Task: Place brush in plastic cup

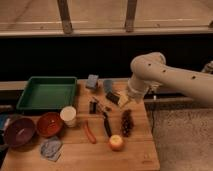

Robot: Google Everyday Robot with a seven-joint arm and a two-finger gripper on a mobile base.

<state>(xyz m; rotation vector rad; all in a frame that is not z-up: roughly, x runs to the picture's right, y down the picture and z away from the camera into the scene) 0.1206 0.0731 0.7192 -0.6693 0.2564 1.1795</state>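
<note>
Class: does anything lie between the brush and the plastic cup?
Only the orange sausage-shaped item lies between the dark slim brush and the cream-white round plastic cup. The gripper is farther back, beyond the brush.

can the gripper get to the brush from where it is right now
Probably yes: the gripper hovers over the table just behind the brush, which lies uncovered, apart from the grapes on one side and the long orange item on the other.
</note>
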